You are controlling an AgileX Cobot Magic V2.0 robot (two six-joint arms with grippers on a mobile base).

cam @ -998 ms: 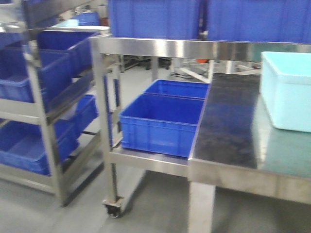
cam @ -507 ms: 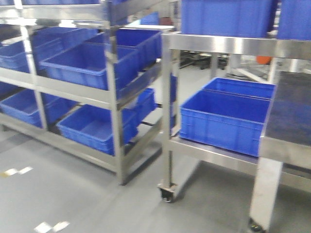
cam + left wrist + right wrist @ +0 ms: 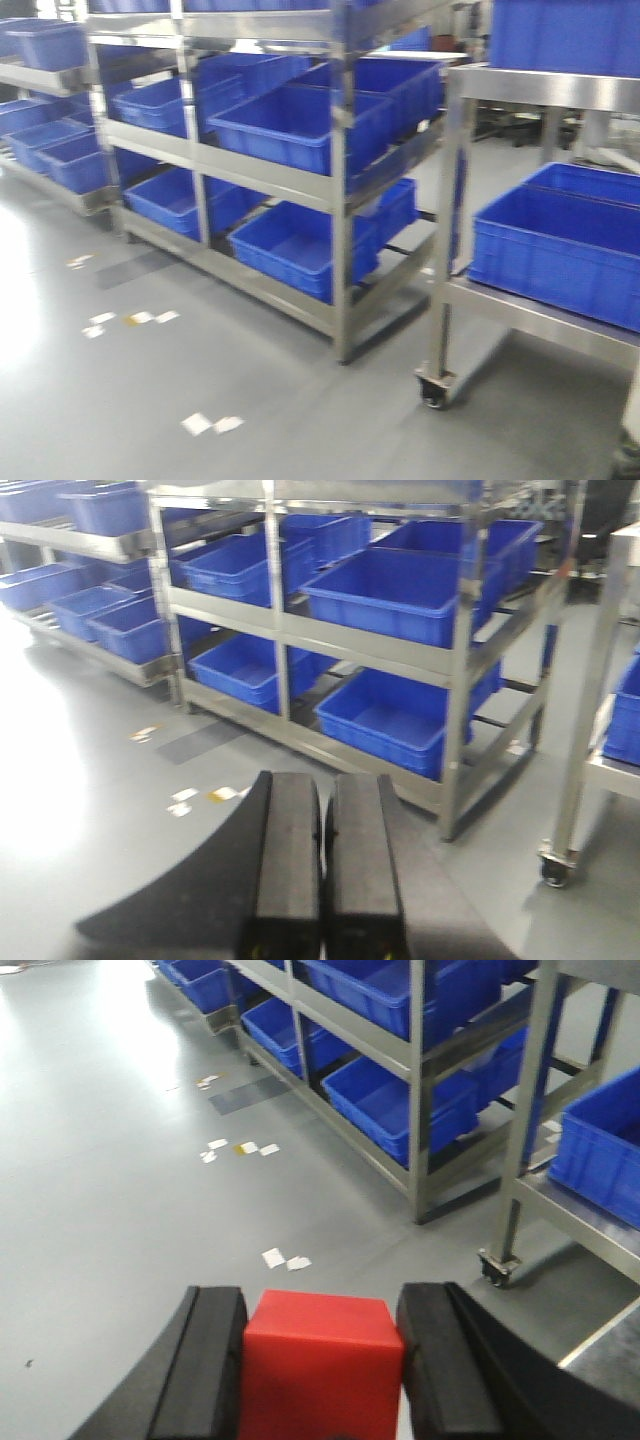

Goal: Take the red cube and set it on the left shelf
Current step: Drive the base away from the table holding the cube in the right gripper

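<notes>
Right gripper [image 3: 322, 1305] is clamped on the red cube [image 3: 320, 1375], with one dark pad against each side face. The cube sits low at 6 o'clock in the right wrist view, above the grey floor [image 3: 120, 1210]. Left gripper [image 3: 323, 790] has its fingers pressed together with nothing between them. From the cube, the left shelf [image 3: 418, 1090] stands at about 1 o'clock, well apart, and its steel tiers carry blue crates [image 3: 290, 125]. In the front view a wheeled steel rack [image 3: 540, 88] stands at 3 o'clock, just beside the shelf, with a large blue crate [image 3: 560, 250] on its lower level. White scraps [image 3: 210, 423] lie on the floor at 7 o'clock.
</notes>
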